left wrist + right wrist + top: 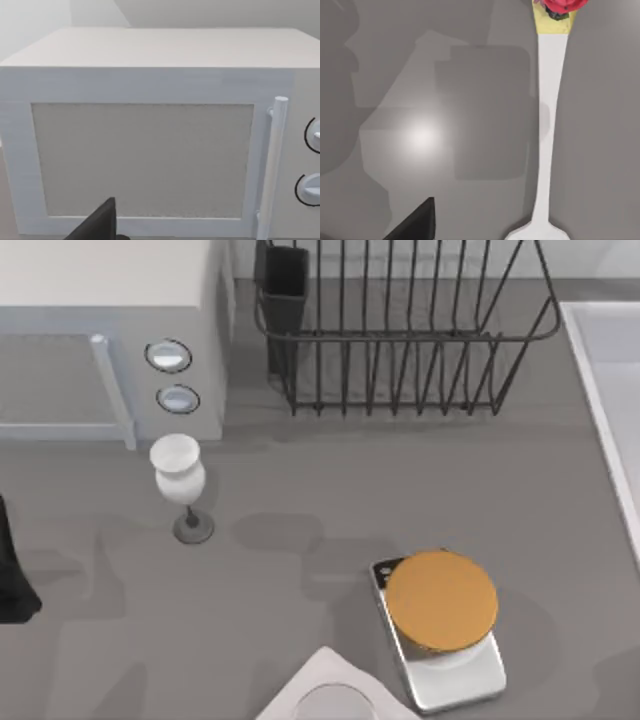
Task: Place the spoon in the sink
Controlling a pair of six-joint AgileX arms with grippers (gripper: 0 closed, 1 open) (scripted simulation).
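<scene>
Top and wrist views of the tabletop (pixel 330 490). In the right wrist view we see the long, slender white spoon (pixel 547 125) lying flat on the grey surface, its bowl at one end and a yellow tag with a red object at the other. We judge it light, rigid and somewhat slippery (a thin, low profile), best pinched across the narrow handle near mid-length. The large pale grey-white rectangular sink (pixel 600 390) lies at the right edge, beside the dark wire rack (pixel 400 330). A dark finger (pixel 415 222) of the right end effector shows; whether its fingers stand apart or together we cannot tell. The left arm (pixel 12 570) is parked at the left edge, facing the white microwave (pixel 150 140).
</scene>
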